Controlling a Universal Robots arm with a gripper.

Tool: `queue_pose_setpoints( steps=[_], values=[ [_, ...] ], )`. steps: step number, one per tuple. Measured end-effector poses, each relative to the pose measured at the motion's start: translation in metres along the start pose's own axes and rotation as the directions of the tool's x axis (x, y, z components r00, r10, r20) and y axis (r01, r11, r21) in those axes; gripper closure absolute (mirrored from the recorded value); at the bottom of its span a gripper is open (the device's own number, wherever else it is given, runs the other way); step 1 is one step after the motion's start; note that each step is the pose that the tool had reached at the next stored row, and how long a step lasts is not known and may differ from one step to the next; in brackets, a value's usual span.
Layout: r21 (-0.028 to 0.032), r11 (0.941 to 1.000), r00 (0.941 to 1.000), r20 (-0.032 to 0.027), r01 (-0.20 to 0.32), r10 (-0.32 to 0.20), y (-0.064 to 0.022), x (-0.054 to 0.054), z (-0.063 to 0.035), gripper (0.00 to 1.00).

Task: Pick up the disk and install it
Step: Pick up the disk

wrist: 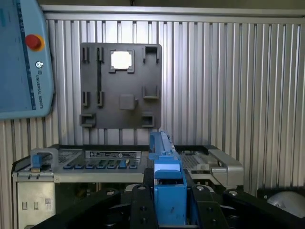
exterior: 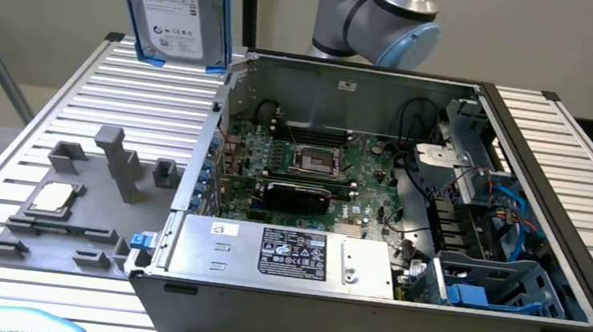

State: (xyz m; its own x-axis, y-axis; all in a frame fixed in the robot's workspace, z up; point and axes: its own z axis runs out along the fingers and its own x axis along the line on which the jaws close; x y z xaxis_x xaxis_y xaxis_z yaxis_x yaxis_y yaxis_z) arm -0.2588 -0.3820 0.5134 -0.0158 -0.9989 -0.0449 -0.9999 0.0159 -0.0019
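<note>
The disk (exterior: 178,12) is a silver-grey drive with a white label in a blue carrier. In the exterior view it hangs upright in the air above the slatted table, toward the exterior view's left of the open computer case (exterior: 381,181). In the wrist view I see the disk (wrist: 167,183) edge-on as a blue strip. My gripper (wrist: 169,198) is shut on it, one black finger (wrist: 142,202) against each side. Far beneath the disk lie the case and the table.
A grey fixture plate (exterior: 67,210) with upright posts holds a small square silver chip (exterior: 55,196) on the table beside the case. Inside the case are the motherboard (exterior: 308,163), a grey power supply box (exterior: 289,254) and a blue drive bay (exterior: 501,284). A teach pendant (wrist: 21,57) lies at the table's edge.
</note>
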Motion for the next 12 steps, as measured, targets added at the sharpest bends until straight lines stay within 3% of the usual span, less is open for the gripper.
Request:
queue_pose_setpoints(
  steps=[12],
  values=[
    [-0.0001,1.0,1.0,0.0023,0.0,0.0,-0.0549,0.016,-0.0006,0.67]
  ],
)
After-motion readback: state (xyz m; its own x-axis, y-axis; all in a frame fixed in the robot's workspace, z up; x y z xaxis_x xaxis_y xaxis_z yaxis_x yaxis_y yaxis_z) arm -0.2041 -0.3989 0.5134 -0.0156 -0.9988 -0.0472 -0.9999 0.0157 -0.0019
